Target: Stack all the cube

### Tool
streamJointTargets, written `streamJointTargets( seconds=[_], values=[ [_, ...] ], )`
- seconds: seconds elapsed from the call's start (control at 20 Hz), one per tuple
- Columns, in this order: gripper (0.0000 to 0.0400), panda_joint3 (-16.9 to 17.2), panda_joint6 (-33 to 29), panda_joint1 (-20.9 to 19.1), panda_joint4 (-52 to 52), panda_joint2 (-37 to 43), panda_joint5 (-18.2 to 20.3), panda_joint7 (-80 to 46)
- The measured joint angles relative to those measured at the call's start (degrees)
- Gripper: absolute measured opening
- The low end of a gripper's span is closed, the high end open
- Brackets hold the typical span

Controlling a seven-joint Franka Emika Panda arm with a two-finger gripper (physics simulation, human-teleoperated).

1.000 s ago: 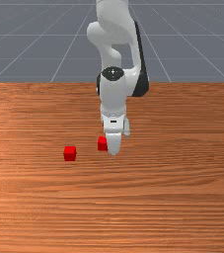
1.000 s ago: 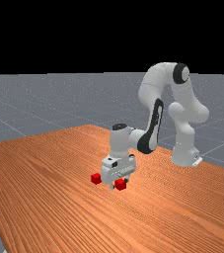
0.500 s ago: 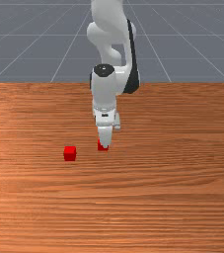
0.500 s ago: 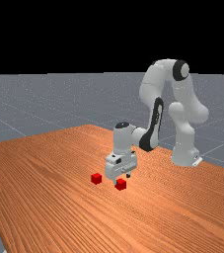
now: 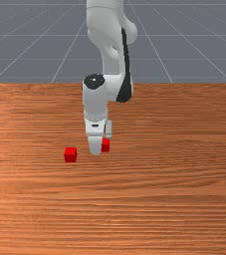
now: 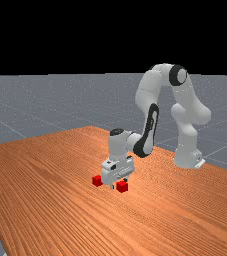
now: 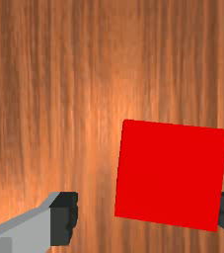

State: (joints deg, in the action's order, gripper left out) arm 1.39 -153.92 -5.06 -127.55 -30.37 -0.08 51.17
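the arm [image 6: 148,89] looks smooth plastic, the table [image 5: 184,199] grained wood, the cubes [image 5: 70,155] matt.

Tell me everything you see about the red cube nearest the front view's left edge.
That cube is small and plain red, one shade darker on its front side, with flat faces, straight edges and no visible markings or damage. Its material can't be told. It sits flat on the wooden table, separate from the other red cube, with nothing stacked on it. Only the table appears to touch it; the gripper is off to one side.
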Motion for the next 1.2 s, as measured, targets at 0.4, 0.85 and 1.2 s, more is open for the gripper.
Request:
streamJointTargets(
  seconds=[0.4,0.85,1.2],
  values=[
    [0.0400,-0.6,-3.3,1.9,-1.9,0.8,-0.1,-1.1],
    [0.0203,-0.2,-3.1,1.2,1.5,-2.7,-0.1,-0.9],
    [0.0189,-0.5,-6.0,1.3,-1.8,0.8,0.2,-1.0]
  ],
)
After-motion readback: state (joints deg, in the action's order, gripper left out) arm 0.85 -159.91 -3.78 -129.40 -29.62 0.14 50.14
